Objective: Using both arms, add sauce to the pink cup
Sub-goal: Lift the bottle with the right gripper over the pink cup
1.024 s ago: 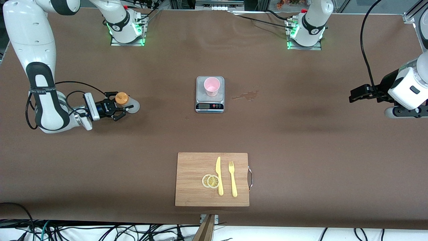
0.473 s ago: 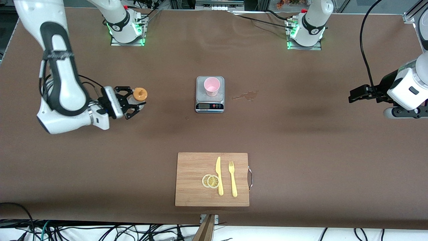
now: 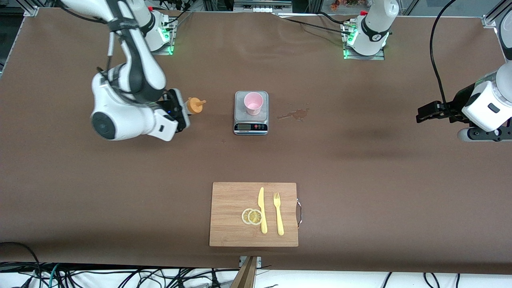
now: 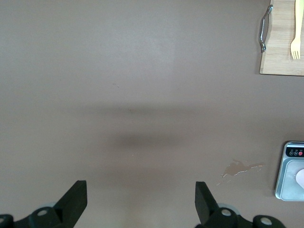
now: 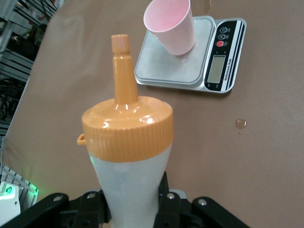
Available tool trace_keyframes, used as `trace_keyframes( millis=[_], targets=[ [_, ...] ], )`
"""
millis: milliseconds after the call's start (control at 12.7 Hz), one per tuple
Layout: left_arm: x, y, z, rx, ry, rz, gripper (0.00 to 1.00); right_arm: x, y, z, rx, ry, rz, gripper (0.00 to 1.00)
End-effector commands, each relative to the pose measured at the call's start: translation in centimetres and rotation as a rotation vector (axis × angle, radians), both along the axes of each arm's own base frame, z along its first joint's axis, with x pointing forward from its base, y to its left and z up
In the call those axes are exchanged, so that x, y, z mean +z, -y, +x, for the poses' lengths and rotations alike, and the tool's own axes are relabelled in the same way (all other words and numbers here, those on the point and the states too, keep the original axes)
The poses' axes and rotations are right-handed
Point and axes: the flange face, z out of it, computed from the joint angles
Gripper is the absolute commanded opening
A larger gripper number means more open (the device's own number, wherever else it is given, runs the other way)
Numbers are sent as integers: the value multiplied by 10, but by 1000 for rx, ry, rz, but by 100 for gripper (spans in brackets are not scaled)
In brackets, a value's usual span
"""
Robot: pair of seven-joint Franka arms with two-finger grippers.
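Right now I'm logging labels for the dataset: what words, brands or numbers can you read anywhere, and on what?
None can be read.
Scale: display and button markings, too small to read.
Sauce bottle: no label showing.
Pink cup: plain.

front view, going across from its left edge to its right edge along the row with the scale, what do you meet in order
right gripper → sauce bottle → pink cup on the scale → spill → left gripper
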Motion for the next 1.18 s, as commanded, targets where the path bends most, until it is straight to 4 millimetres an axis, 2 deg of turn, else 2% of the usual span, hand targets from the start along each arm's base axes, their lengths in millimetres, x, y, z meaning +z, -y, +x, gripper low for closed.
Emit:
trace_keyframes(
  millis=[0, 315, 473, 709, 945, 1103],
  targets=[
    [5, 2, 1, -12, -1, -4, 100, 14, -42, -14, -44, 60, -145, 24],
    [4, 2, 1, -13, -2, -5, 100, 11, -113, -49, -67, 157, -323, 24],
    [5, 2, 1, -15, -1, -5, 100, 8, -135, -65, -100, 196, -404, 25],
    [5, 2, 1, -13, -1, -5, 100, 7, -159, -86, -122, 265, -504, 25],
    [5, 2, 1, -15, -1, -5, 100, 6, -175, -101, -134, 329, -573, 25],
    [4, 2, 1, -15, -2, -5, 100, -2, -190, -116, -113, 391, -637, 25]
  ],
)
